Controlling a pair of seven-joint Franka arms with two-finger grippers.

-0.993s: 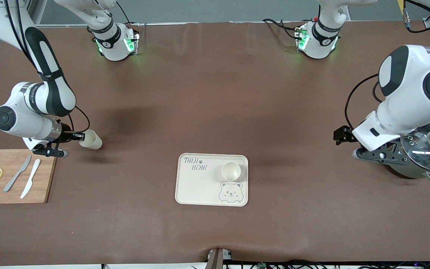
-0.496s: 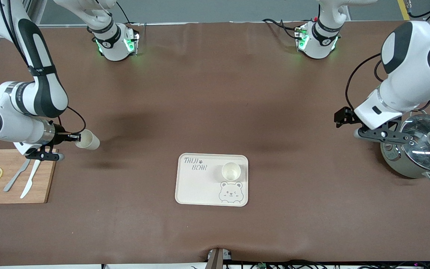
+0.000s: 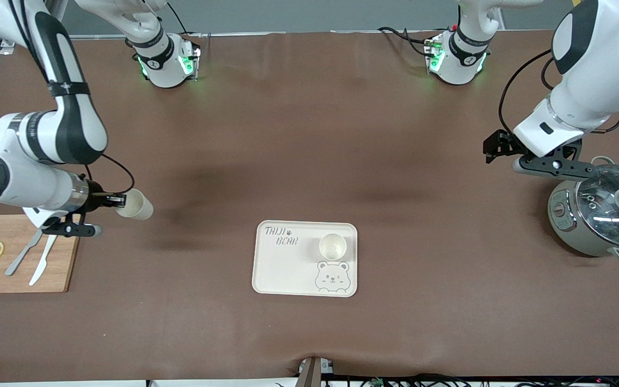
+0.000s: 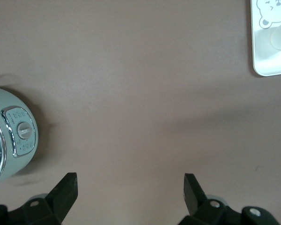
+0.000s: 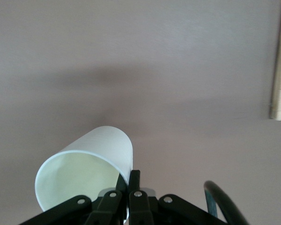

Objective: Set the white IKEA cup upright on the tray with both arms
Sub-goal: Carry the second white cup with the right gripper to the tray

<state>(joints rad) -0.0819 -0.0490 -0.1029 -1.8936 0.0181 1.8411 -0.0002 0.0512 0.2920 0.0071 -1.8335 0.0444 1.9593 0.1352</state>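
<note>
The white cup [image 3: 136,204] hangs on its side in the air over bare table near the right arm's end, just beside the wooden cutting board [image 3: 19,252], pinched at the rim by the right gripper [image 3: 117,201]. In the right wrist view the fingers are closed on one thin stretch of the cup's wall [image 5: 103,159], with its open mouth turned toward the camera. That narrow hold is the main risk: a quick swing or a turn of the wrist to stand the cup up could let it pivot or slip out, and it would then roll away across the table. The tray [image 3: 282,269] lies well apart, toward the middle of the table, and a second cup [image 3: 332,246] already stands upright on it beside the bear drawing [image 3: 332,276]; setting the carried one down too close could knock that one over, while lowering it tilted would leave it lying down. The left gripper [image 3: 503,148] waits with fingers spread wide and empty over bare table near the cooker [image 3: 599,215].
</note>
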